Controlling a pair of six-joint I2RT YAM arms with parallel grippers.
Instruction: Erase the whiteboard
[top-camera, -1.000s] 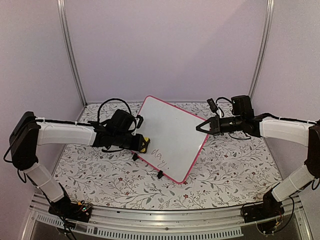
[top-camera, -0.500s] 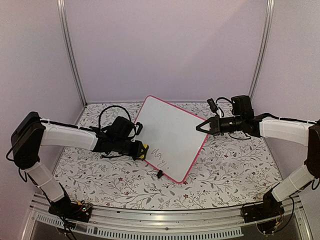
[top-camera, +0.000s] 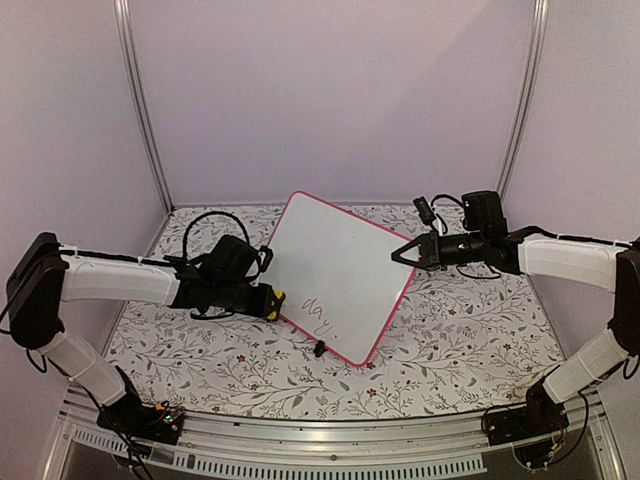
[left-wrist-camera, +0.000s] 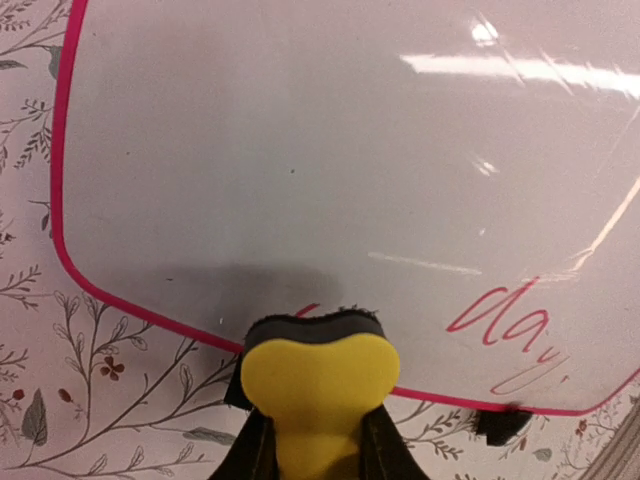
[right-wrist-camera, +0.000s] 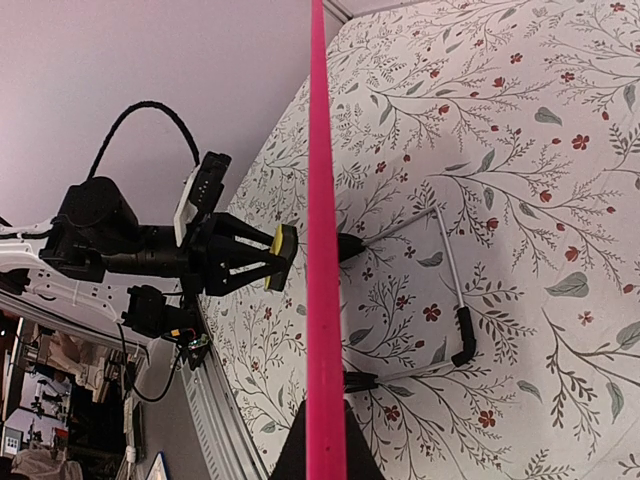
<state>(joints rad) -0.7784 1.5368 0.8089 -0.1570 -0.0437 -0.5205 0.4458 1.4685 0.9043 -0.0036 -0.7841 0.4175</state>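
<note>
There is one whiteboard (top-camera: 340, 275), propped at a slant in the middle of the top view on the flowered desk (top-camera: 450, 340), one corner pointing to the upper part of the frame. My right hand (top-camera: 400, 255) is clamped on its pink edge at centre right; in the right wrist view that edge is a single pink line (right-wrist-camera: 322, 200) running top to bottom, with my dark fingers (right-wrist-camera: 318, 455) pinched on it at the bottom. My left hand (top-camera: 268, 300), left of centre, is closed on one yellow eraser (left-wrist-camera: 318, 375), whose dark felt sits on the frame at the bottom middle of the left wrist view; I cannot tell if it presses. One red word (left-wrist-camera: 505, 325), "day", is at lower right there. I count one black clip foot (top-camera: 319, 348) in the top view.
</note>
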